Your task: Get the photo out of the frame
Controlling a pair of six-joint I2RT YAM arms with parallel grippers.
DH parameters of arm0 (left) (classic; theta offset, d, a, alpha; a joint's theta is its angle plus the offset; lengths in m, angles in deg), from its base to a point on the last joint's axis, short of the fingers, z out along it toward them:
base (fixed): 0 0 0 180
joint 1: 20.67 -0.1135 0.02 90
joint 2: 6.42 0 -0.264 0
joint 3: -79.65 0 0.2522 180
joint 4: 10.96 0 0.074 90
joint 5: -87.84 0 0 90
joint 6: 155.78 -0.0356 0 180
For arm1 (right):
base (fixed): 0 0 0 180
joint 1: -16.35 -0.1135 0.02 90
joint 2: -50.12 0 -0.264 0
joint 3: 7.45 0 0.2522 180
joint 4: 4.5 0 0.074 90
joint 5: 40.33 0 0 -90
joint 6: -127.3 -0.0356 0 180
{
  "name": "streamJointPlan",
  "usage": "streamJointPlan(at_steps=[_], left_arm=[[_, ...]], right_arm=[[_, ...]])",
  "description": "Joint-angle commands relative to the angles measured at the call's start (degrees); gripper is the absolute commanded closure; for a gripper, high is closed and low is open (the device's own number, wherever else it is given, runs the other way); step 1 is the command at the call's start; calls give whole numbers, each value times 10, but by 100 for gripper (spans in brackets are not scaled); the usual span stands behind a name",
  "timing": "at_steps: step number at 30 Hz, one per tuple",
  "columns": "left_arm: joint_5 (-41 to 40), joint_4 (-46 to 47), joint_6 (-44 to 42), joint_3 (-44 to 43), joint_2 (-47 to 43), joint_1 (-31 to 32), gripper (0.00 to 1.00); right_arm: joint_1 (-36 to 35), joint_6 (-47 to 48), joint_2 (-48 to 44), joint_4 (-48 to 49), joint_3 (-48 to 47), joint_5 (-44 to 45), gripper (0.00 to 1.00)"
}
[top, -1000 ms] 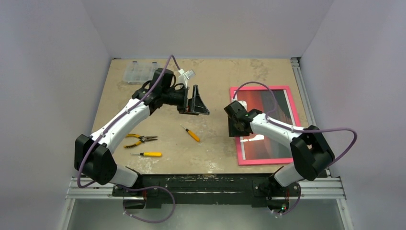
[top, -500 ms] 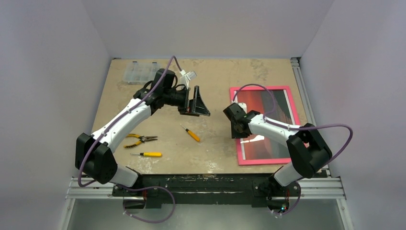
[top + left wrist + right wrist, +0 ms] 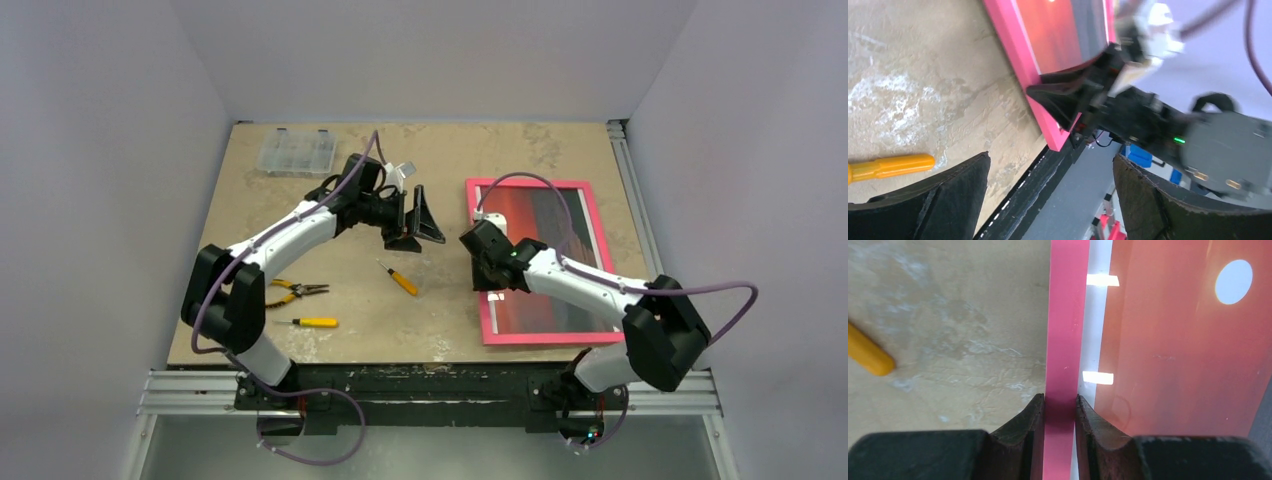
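Note:
The pink frame (image 3: 548,338) lies flat on the table's right side with the sunset photo (image 3: 530,210) still inside it. My right gripper (image 3: 490,268) is shut on the frame's left bar. In the right wrist view both fingers pinch the pink bar (image 3: 1067,315), and the red-orange photo (image 3: 1173,340) with its white sun and white edge strip lies just to the right. My left gripper (image 3: 420,216) is open and empty, held above the table just left of the frame. The left wrist view shows the frame (image 3: 1018,65) and the photo (image 3: 1053,35) beyond the open fingers.
An orange screwdriver (image 3: 400,278) lies between the arms. Pliers (image 3: 290,290) and a yellow screwdriver (image 3: 310,322) lie at the front left. A clear parts box (image 3: 293,152) stands at the back left. The frame's near end sits close to the table's front edge.
My right gripper has slid the frame a little to the left while holding its bar. My left arm has lowered its open gripper and turned it a little.

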Motion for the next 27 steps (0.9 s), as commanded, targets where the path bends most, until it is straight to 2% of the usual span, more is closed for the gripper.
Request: streamJointPlan(at_steps=[1,10,15,19,23,27], left_arm=[[5,60,57,28,22,-2,11],[4,85,73,22,77,-2,18],[10,108,91,18,112,1,26],[3,112,90,10,131,3,25],[4,122,92,4,145,3,18],[14,137,101,7,156,3,20]], right_arm=[[-3,-8,-66,75,-9,-40,100],[-4,-26,-115,135,23,-120,100],[-7,-43,-121,152,27,-138,100],[-15,-53,-114,172,24,-157,100],[-30,-59,-97,178,5,-157,100],[-46,-64,-79,180,-14,-151,100]])
